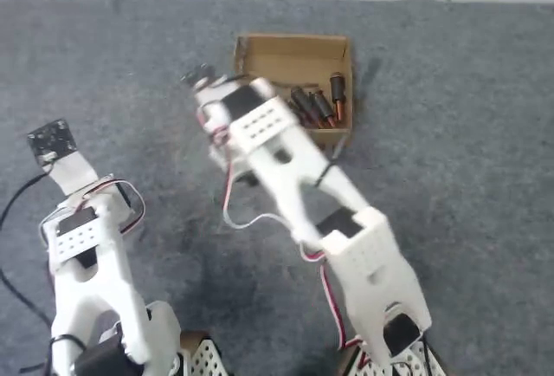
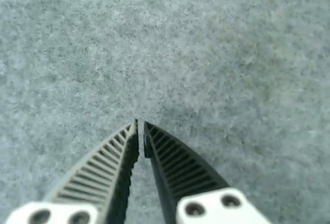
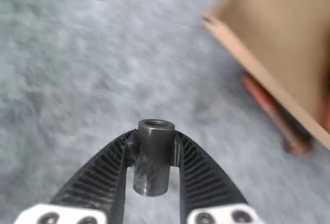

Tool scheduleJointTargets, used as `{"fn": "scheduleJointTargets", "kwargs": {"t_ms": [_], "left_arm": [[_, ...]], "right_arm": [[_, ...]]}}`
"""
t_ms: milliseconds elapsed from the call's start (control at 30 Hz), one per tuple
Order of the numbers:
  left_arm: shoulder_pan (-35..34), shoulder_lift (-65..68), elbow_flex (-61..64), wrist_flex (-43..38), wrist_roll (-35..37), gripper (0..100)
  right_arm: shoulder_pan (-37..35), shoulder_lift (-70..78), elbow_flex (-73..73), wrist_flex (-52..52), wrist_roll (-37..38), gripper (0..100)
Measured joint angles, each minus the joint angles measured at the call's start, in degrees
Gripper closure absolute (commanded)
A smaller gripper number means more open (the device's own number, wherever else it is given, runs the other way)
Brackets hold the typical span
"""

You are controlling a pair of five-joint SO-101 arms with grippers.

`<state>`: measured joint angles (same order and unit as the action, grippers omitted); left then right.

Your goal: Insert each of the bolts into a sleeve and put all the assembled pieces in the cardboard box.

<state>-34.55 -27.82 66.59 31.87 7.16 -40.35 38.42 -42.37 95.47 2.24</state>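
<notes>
As the right wrist view shows, the right gripper [image 3: 153,137] is clamped on a dark sleeve [image 3: 153,164], which stands upright in its grip with the open bore facing the camera, above the grey carpet [image 3: 77,53]. The cardboard box [image 3: 278,48] stands near it. A reddish shape [image 3: 270,108] along the box wall is too blurred to identify; it may be an assembled piece. In the high view, this arm extends to the side of the box nearer the other arm, and several dark and copper-coloured assembled pieces [image 1: 316,106] lie inside the box. The left gripper [image 2: 140,127] is closed on nothing, tips almost touching, over bare carpet and well apart from the box.
</notes>
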Motion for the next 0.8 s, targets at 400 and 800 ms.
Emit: {"fn": "scheduleJointTargets", "kwargs": {"t_ms": [400, 800], "left_arm": [[0.0, 0.6, 0.0, 0.0, 0.0, 99], [1.4, 0.6, 0.0, 0.0, -1.8, 99]], "right_arm": [[8.2, -19.3, 19.3, 2.2, 0.0, 99.2], [18.8, -46.7, 56.7, -14.4, 3.7, 99.2]]}}
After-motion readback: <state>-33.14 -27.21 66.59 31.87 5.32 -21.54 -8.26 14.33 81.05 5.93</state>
